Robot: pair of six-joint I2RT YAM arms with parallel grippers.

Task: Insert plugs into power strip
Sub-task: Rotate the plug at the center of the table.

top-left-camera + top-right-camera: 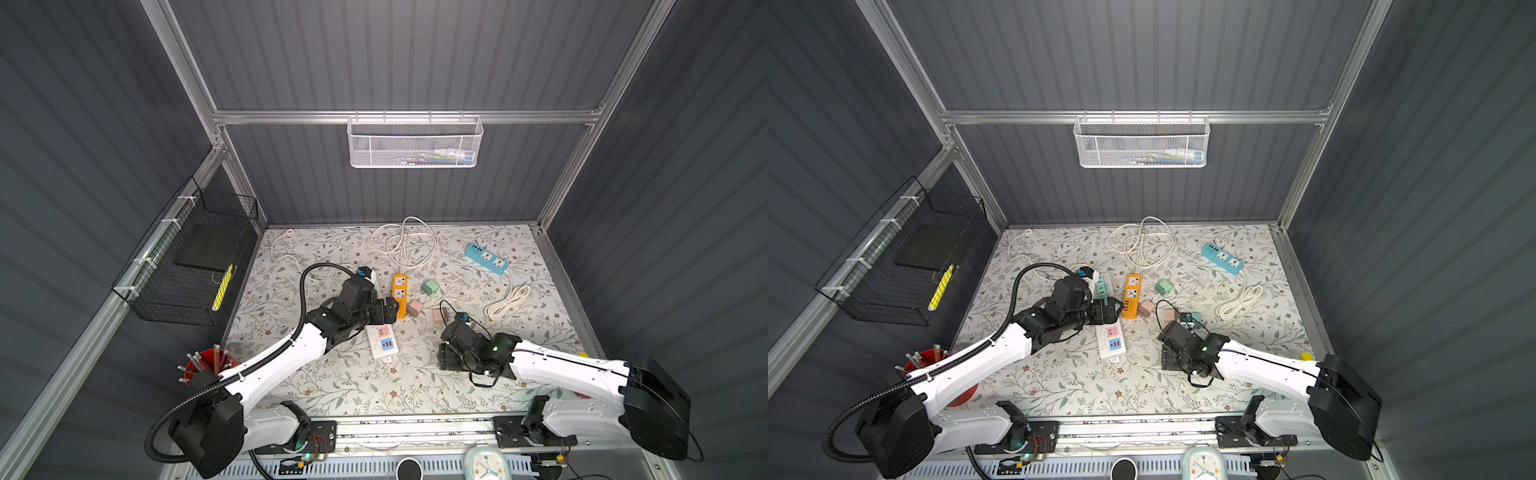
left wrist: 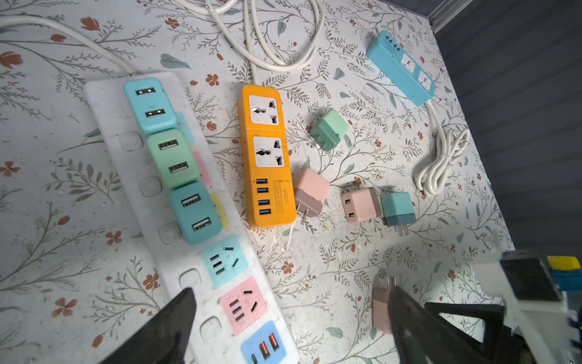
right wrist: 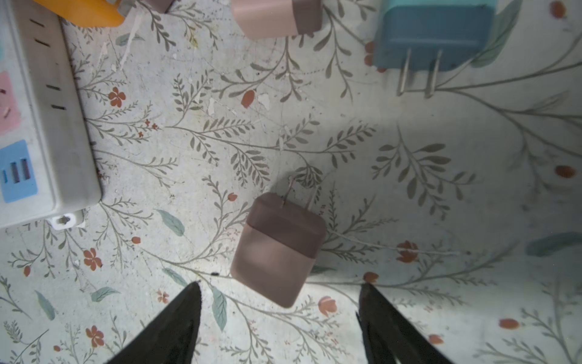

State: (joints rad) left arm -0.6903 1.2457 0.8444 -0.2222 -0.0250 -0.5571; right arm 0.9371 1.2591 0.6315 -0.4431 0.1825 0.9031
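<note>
The white power strip [image 2: 107, 107] lies on the floral mat with three plugs seated in it: teal [image 2: 149, 105], mint [image 2: 171, 159] and teal [image 2: 195, 212]. Its teal socket [image 2: 223, 260] and pink socket [image 2: 242, 304] are empty. My left gripper [image 2: 293, 302] hovers open over that end of the strip [image 1: 382, 340]. Loose plugs lie beside the orange strip: mint [image 2: 329, 132], pink [image 2: 310, 195], pink [image 2: 360, 205] and teal [image 2: 396, 209]. Another pink plug [image 3: 280, 249] lies on its side, prongs pointing away, just ahead of my open right gripper [image 3: 280, 285].
An orange power strip [image 1: 400, 293] lies right of the white one. A blue strip [image 1: 486, 258] with a coiled cord [image 1: 507, 301] sits at the back right. White cable loops [image 1: 405, 243] lie at the back. A red pencil cup [image 1: 205, 365] stands front left.
</note>
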